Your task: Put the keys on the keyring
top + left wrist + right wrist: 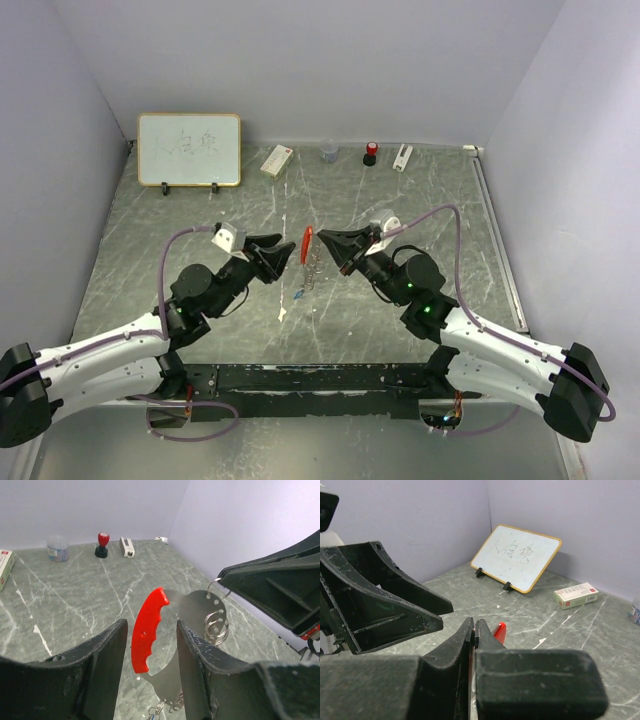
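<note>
The keyring hangs in the air at the table's middle: a red oblong fob [307,240] [147,630] on a grey metal plate [197,607] with a cluster of thin rings [312,270] [216,627]. My right gripper [325,238] [474,625] is shut on one ring at the plate's top edge. The red fob's tip [499,630] shows just past its fingers. My left gripper [285,250] [151,630] is open, its fingertips just short of the fob. Of the keys, only a small blue piece [298,295] shows, dangling below the cluster.
Along the back wall stand a small whiteboard [189,150], a white and red box [277,160], a clear jar [329,152], a red-topped stamp [370,153] and a small white item [403,157]. Walls enclose the table on three sides.
</note>
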Controlling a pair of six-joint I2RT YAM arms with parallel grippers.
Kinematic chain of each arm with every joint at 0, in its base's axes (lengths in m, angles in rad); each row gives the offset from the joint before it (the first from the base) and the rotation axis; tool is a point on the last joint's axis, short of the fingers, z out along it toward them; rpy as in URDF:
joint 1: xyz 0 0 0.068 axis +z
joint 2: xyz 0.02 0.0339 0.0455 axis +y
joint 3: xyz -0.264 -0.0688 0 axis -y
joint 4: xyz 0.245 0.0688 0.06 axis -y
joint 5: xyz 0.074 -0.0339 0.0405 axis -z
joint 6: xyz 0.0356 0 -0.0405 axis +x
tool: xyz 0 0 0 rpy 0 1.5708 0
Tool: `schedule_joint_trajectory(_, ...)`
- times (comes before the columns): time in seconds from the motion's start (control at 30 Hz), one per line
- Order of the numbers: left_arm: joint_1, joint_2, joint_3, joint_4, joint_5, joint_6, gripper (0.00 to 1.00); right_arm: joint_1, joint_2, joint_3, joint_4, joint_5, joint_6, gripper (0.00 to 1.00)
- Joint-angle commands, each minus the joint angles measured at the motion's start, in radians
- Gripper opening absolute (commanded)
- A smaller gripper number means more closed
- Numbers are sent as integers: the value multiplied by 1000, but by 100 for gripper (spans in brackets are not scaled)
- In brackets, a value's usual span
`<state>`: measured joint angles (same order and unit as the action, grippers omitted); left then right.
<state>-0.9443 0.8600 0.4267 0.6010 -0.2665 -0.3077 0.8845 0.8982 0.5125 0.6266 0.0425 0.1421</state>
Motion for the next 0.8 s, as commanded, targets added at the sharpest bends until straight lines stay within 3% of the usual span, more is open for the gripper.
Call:
schedule_joint_trajectory(0.0, 1, 8, -4, 136, 71, 48, 55, -2, -6, 14, 59, -42, -29, 0)
schedule_joint_trajectory(0.4, 1, 84, 9, 256, 252, 86, 55, -2, 14, 12, 99, -139, -56, 0)
schedule_joint_trajectory(0.77, 4, 118, 18, 279, 265, 101, 55, -2, 20, 27, 91, -178, -62, 0)
